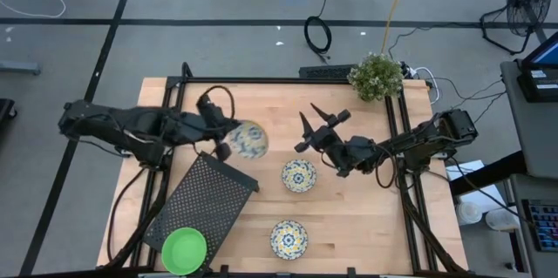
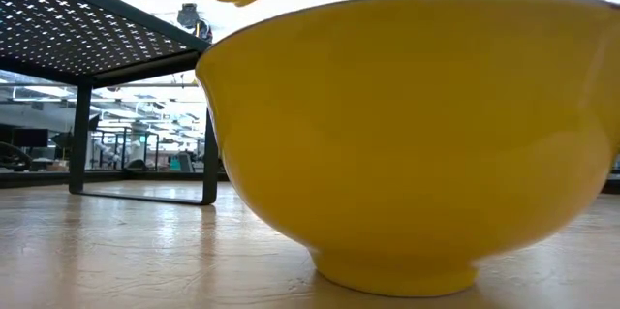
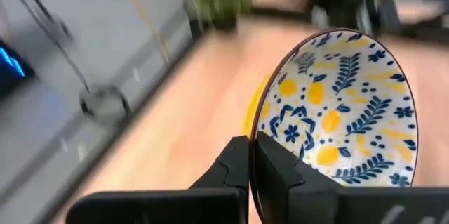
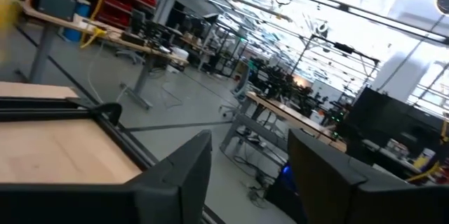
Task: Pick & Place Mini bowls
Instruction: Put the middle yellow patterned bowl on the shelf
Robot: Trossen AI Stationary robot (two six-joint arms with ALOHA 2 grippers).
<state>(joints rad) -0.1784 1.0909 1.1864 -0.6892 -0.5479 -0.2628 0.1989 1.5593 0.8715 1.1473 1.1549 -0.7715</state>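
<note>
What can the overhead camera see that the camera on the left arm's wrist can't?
Only the overhead view shows the black mesh tray, the green bowl, two patterned bowls on the table, and the right claw, open with nothing in it. Only the left wrist view shows the leaf pattern up close. Both show the left claw pinching the rim of a patterned bowl.

Two bowls (image 1: 298, 176) (image 1: 288, 238) sit on the counter (image 1: 366, 217) right of the tray (image 1: 205, 200); another bowl (image 1: 184, 250) rests at the tray's near corner.
</note>
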